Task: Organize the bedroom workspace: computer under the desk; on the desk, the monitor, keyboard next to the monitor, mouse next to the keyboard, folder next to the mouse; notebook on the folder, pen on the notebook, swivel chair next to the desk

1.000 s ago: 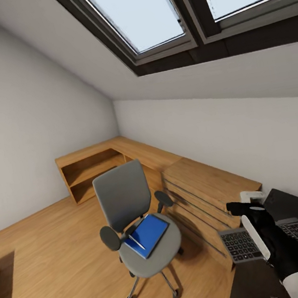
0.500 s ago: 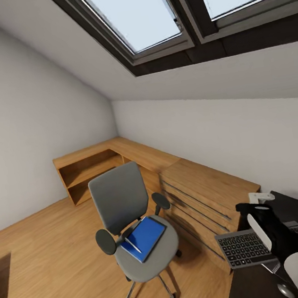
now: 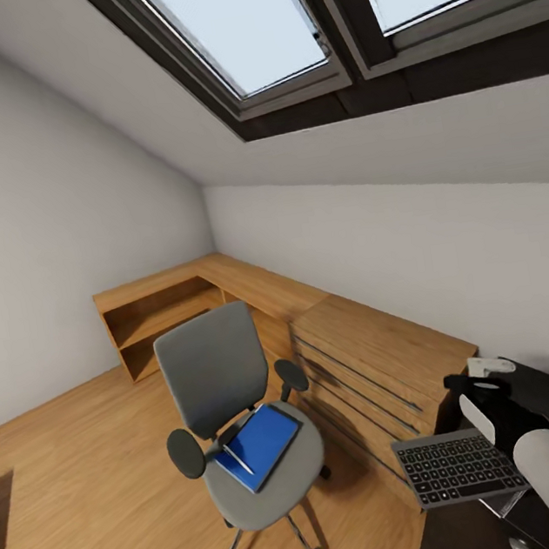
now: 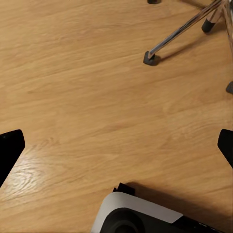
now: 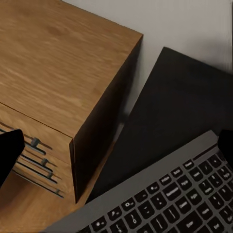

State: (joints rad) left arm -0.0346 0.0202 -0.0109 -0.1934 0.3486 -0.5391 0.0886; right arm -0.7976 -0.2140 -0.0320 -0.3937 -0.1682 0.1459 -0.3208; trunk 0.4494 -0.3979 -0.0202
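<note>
Blue folder [image 3: 260,445] on swivel chair [image 3: 235,421] | keyboard [image 5: 165,204] — over desk [image 5: 170,126] edge

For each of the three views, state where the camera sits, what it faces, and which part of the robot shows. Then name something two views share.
Head view: high on the robot, facing the swivel chair, blue folder and keyboard; right arm shows.
Left wrist view: faces the wood floor and chair base; fingertips at the edges.
Right wrist view: faces the chest of drawers, desk and keyboard.
Shared: keyboard, head and right wrist.

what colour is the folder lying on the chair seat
Bright blue; the folder lies flat on the grey swivel chair seat, clearest in the head view.
</note>
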